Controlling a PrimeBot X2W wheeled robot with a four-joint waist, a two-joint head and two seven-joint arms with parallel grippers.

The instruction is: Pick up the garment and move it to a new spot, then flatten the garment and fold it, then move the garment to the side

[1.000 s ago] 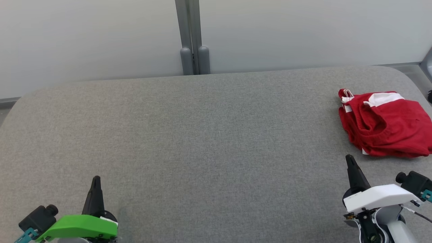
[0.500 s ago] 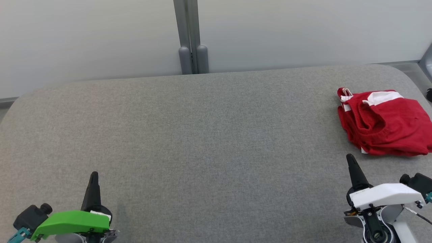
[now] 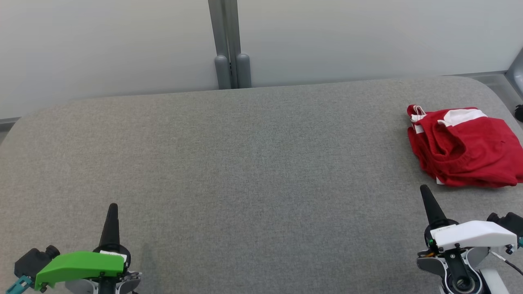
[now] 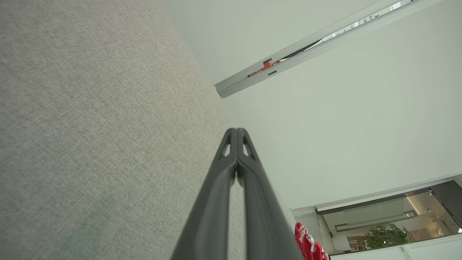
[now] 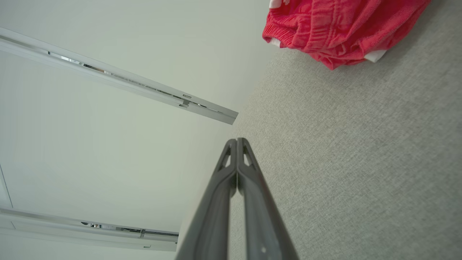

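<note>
The garment [image 3: 466, 149] is red with white trim and lies folded at the far right of the grey table [image 3: 245, 171]. It also shows at the top of the right wrist view as the garment [image 5: 339, 29], and as a small red patch of garment [image 4: 310, 247] low in the left wrist view. My right gripper [image 3: 425, 190] is shut and empty, a short way in front of the garment's near edge and apart from it. My left gripper [image 3: 112, 207] is shut and empty at the lower left, far from the garment. The tips are pressed together at the left gripper [image 4: 236, 130] and the right gripper [image 5: 237, 141].
A pale wall with a grey vertical post [image 3: 228, 45] runs behind the table's far edge. The table's rounded right corner [image 3: 490, 87] is just behind the garment. Wide bare grey cloth surface stretches between the two grippers.
The head camera has shifted slightly, so the whole scene has drifted left and up. The left gripper sits a little higher in the view and both grippers stay shut. The garment lies as before.
</note>
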